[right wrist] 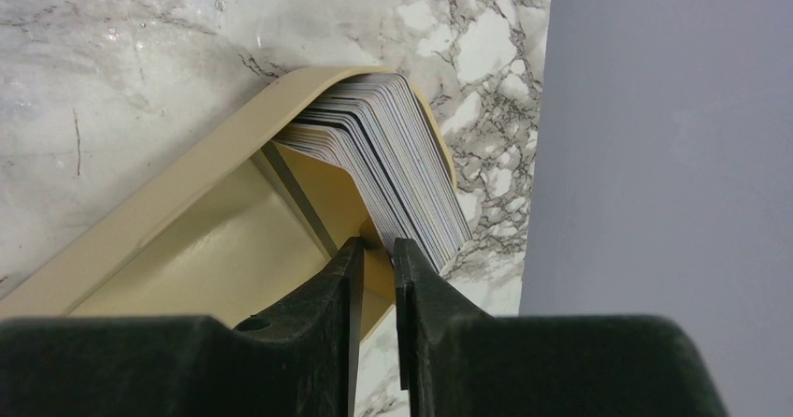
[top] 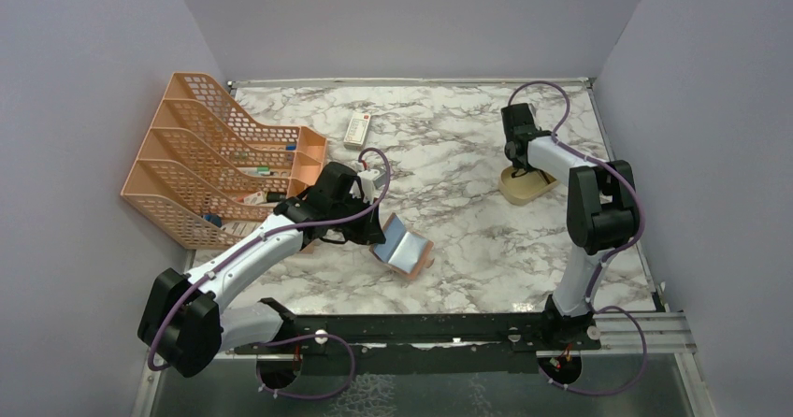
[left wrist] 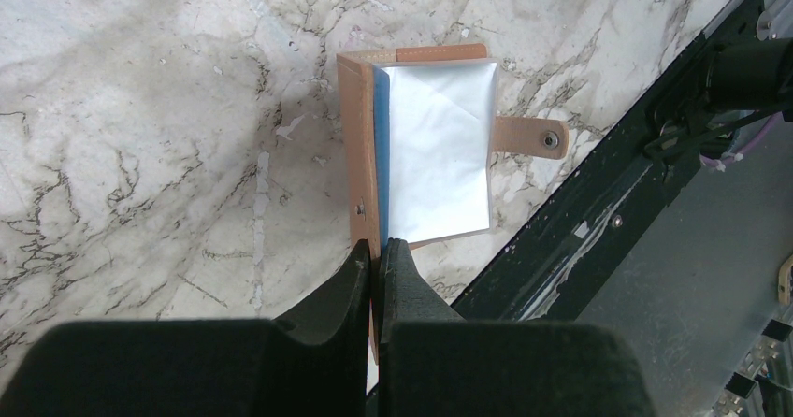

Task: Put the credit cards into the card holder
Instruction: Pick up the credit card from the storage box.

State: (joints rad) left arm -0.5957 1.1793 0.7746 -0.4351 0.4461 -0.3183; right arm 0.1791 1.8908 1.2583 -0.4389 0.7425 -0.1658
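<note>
On the marble table (top: pixel 468 155), the tan box (right wrist: pixel 168 221) sits far right. Well apart from it, my left claw (left wrist: pixel 377 256) is pinched tight on the brown card holder (left wrist: pixel 358 127) by its cover, apparently propping it open for loading. Over the box's leaning credit cards (right wrist: pixel 411 174), my right claw (right wrist: pixel 377 253) has its jaws nearly together. Whether a card is caught, I cannot tell.

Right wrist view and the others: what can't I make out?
Right wrist: whether the right gripper pinches a card from the grey plastic card stack in the tan tray; fingers cover the contact.
Left wrist: the brown leather card holder's slots, behind a silvery sheet.
Top external: that stack, too small.
</note>
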